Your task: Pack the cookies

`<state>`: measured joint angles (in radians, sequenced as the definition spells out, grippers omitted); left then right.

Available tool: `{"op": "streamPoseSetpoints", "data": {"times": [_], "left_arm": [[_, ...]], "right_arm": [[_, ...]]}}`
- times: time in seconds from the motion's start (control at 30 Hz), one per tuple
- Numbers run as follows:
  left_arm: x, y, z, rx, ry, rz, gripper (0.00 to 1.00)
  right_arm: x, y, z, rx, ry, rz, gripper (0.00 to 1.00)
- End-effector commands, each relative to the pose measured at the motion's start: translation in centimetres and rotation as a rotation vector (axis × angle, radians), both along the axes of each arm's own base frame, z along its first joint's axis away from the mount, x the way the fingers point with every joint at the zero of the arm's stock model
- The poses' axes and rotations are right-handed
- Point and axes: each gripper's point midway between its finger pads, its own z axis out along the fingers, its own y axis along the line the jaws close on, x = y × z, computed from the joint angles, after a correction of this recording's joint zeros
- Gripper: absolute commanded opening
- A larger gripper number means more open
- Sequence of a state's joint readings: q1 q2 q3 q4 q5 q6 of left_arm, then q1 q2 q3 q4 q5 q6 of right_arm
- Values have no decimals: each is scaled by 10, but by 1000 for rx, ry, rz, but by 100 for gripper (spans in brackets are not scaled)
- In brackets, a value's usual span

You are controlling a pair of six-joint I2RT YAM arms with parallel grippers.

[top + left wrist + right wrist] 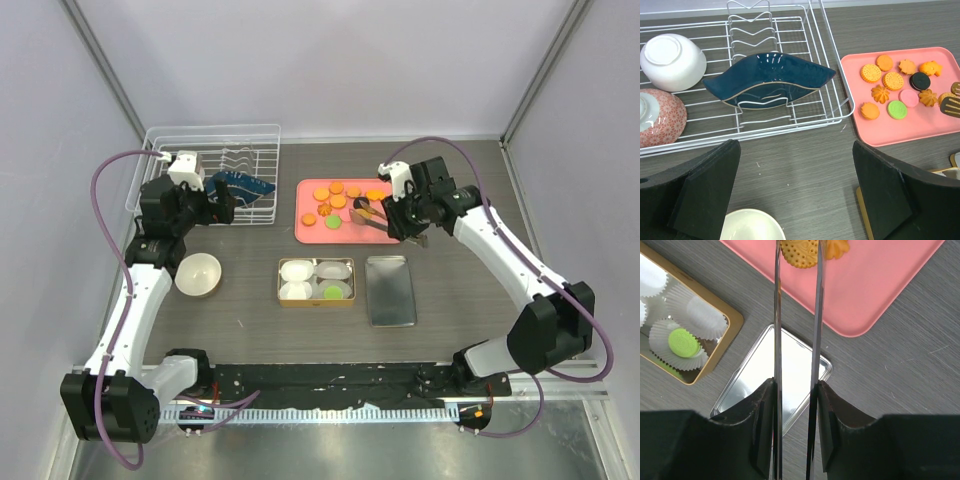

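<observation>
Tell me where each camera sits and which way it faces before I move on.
Top external: above and behind the robot, looking down on the table; left arm and right arm both show.
Left wrist: on the left arm, facing across to the blue dish and pink tray; its open jaws frame the bottom.
Right wrist: on the right arm, looking along the tongs its jaws grip, toward a cookie, lid beneath.
Shared: all three see the pink tray; both wrist views show the tongs.
</observation>
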<state>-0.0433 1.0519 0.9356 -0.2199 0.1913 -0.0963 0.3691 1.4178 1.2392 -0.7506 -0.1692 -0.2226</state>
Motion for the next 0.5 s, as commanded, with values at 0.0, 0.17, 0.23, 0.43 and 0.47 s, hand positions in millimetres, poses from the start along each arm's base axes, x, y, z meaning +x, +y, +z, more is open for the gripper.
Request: {"op": "streamPoseSetpoints", "data": {"times": [0.0, 0.17, 0.23, 0.43, 0.47], "left_arm": [[8, 2, 14, 6, -62, 3, 100], [9, 3, 13, 7, -59, 6, 100], [9, 2, 13, 6, -56, 7, 100], [9, 3, 13, 7, -56, 10, 100], [10, 3, 13, 8, -56, 13, 100]], "right_arm": [[0, 6, 41, 56, -76, 34, 17], [-19, 22, 59, 132, -52, 133, 17], [-24, 27, 66, 142, -56, 166, 17], [-48, 51, 73, 143, -66, 277, 17], [-57, 60, 71, 140, -60, 317, 17]]}}
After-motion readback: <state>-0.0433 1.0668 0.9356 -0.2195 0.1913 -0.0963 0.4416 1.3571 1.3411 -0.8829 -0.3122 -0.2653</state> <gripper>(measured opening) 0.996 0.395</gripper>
